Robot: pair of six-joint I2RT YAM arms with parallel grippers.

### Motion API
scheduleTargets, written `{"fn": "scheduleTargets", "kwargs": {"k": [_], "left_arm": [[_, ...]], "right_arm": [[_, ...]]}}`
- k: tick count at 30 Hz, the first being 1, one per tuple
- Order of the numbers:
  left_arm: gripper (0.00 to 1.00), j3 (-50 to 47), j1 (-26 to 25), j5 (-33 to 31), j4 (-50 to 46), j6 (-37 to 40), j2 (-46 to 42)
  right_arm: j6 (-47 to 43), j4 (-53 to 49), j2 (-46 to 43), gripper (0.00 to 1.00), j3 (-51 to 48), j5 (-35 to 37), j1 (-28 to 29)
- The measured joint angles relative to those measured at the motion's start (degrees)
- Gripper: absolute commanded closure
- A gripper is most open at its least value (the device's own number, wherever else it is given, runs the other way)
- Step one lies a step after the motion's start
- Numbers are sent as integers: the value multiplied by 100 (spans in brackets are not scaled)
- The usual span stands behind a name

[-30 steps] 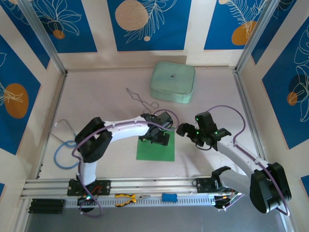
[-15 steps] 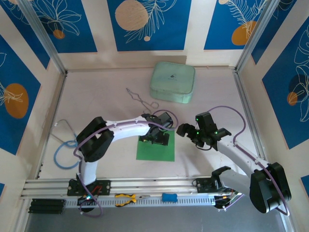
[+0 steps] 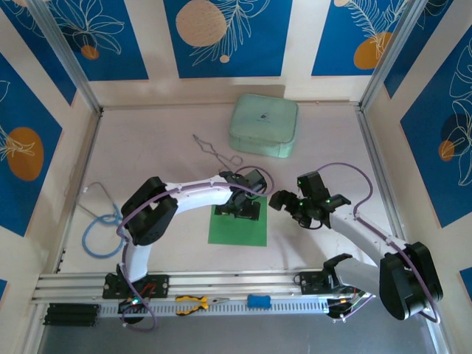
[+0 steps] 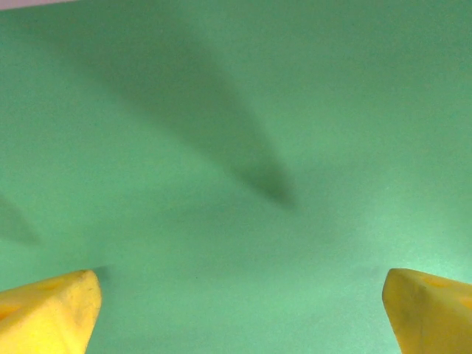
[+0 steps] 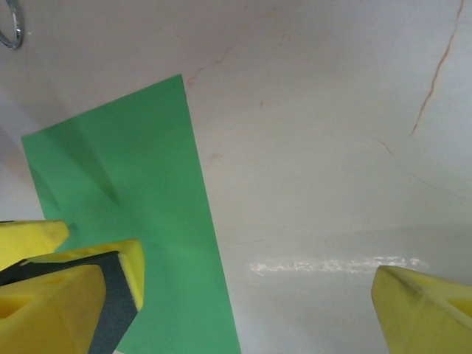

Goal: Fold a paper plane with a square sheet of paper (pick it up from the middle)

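Note:
The square sheet of paper (image 3: 237, 230) lies flat and unfolded on the table, bright green, just in front of centre. My left gripper (image 3: 243, 207) hangs over the sheet's far part and is open. In the left wrist view the paper (image 4: 221, 147) spreads under the wide-apart yellow fingertips (image 4: 51, 310), with nothing between them. My right gripper (image 3: 285, 200) is open just right of the sheet, above bare table. In the right wrist view the paper (image 5: 125, 184) lies on the left, its right edge running between the jaws. The paper plane is out of view.
A pale mint-green case (image 3: 263, 126) sits at the back of the table. A bent wire tool (image 3: 215, 151) lies between it and the paper. A blue cable loop (image 3: 99, 234) is at the left. Yellow pliers (image 3: 192, 302) and a small blue item (image 3: 257, 300) rest on the front rail.
The left arm's elbow has shifted slightly right while its gripper stays over the paper's far part. The right gripper has edged slightly left toward the sheet.

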Motion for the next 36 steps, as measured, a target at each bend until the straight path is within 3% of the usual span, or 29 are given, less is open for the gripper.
{"fn": "scheduleTargets", "kwargs": {"k": [36], "left_arm": [[3,197,-50,-79,-245,-61,284]], "right_arm": [[0,2,59,6,2,-17,-13]]}}
